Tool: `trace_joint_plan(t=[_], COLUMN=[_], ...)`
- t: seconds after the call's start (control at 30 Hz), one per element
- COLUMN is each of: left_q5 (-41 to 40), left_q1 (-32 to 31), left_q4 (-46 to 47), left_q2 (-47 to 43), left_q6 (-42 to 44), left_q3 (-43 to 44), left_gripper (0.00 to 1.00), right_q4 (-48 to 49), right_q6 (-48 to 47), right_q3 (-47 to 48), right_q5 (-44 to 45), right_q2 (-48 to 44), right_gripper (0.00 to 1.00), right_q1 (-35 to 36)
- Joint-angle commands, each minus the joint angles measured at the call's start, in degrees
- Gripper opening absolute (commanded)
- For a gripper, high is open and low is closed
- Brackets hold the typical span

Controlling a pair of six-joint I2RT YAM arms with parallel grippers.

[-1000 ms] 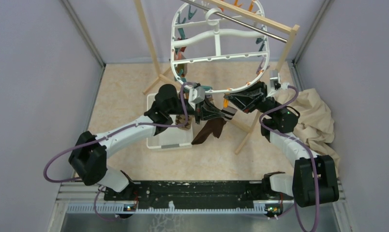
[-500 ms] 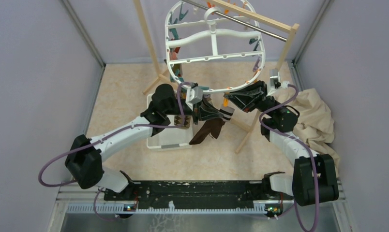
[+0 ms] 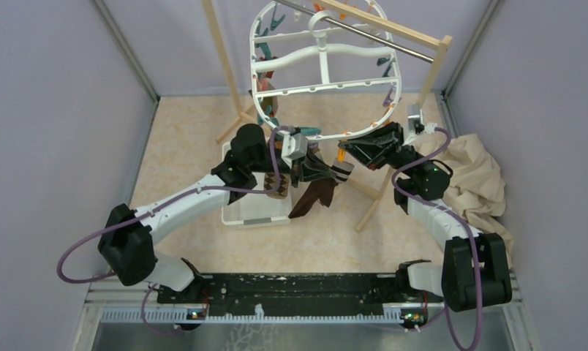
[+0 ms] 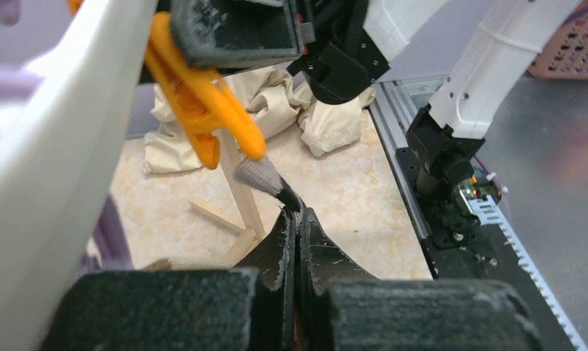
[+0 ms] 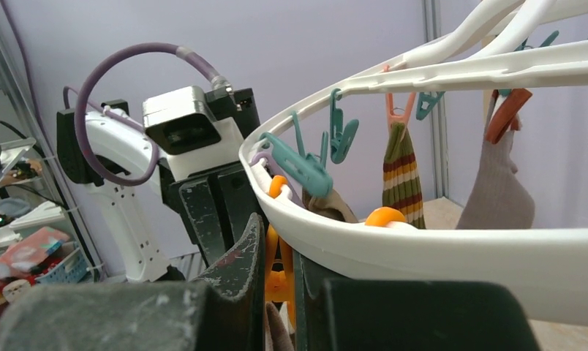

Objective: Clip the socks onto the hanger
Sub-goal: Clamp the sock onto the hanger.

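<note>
Beige worktop (image 3: 189, 153), wooden rack (image 3: 219, 55), white hanger (image 3: 325, 50); left gripper (image 3: 307, 167) grips dark sock (image 3: 314, 196) below rim; right gripper (image 3: 351, 155) pinches orange peg (image 4: 203, 110), sock tip beside it.

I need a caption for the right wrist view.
Right hand pinches an orange peg under the white hanger, striped sock behind.

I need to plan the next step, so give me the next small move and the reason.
Likely lift the left gripper slightly toward the orange peg. It is shut on a dark sock whose ribbed cuff sits just under the peg's tips, not between them, while the right gripper pinches that peg under the hanger rim.
</note>
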Motion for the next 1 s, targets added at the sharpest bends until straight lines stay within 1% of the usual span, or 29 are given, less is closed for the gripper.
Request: trace_joint_plan(t=[0.0,0.17,0.23,0.27,0.47,0.77,0.97], left_q5=[9.01,14.58,15.35,15.39,13.18,12.10,10.27], left_q1=[0.48,0.46,0.48,0.48,0.48,0.48,0.48], left_q4=[-1.99,-8.04,-10.18,-10.46,-12.55,-15.20,-19.37], left_q2=[-2.43,-3.02,-2.83,-2.60,-0.63,1.85,5.37], left_q6=[8.91,17.15,20.81,21.23,23.02,22.55,20.98], left_q3=[3.09,3.91,4.50,4.67,6.06,8.12,13.01], left_gripper=[0.00,0.00,0.00,0.00,0.00,0.00,0.00], right_q4=[8.96,9.01,9.01,8.97,9.04,9.01,8.98], right_q6=[1.51,2.98,3.06,3.11,3.91,4.72,4.82], right_q3=[0.31,2.58,2.93,2.94,2.53,2.86,2.53], right_q5=[-8.03,-7.74,-7.91,-8.02,-8.19,-8.11,-8.56], right_q2=[1.28,2.52,2.56,2.62,2.37,0.47,-0.37], right_gripper=[0.00,0.00,0.00,0.00,0.00,0.00,0.00], right_q1=[0.65,0.63,0.63,0.63,0.63,0.65,0.65])
